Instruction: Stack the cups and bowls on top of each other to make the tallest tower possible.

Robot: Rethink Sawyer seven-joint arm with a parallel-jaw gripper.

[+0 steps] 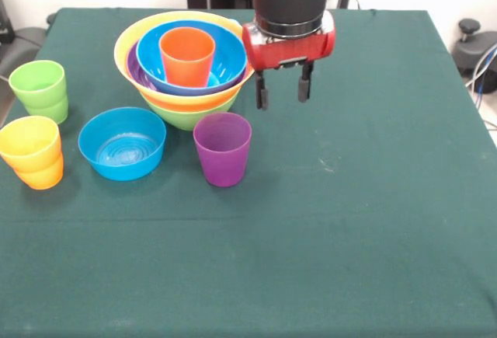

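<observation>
The tower [186, 93] stands at the back left: a lime green bowl [189, 115] at the base, then an orange layer, the yellow bowl [128, 43], a purple bowl [137, 76] and a big blue bowl [225, 62], with an orange cup [187, 57] upright inside. My gripper [281, 91] hangs open and empty just right of the tower, above the cloth. A purple cup [222, 149] stands in front of the tower. A smaller blue bowl [122, 142] sits to its left. A green cup [40, 91] and a yellow cup [31, 145] stand at the left edge.
The table [349, 221] is covered with a dark green cloth. Grey and black equipment [474, 50] stands beyond the right edge.
</observation>
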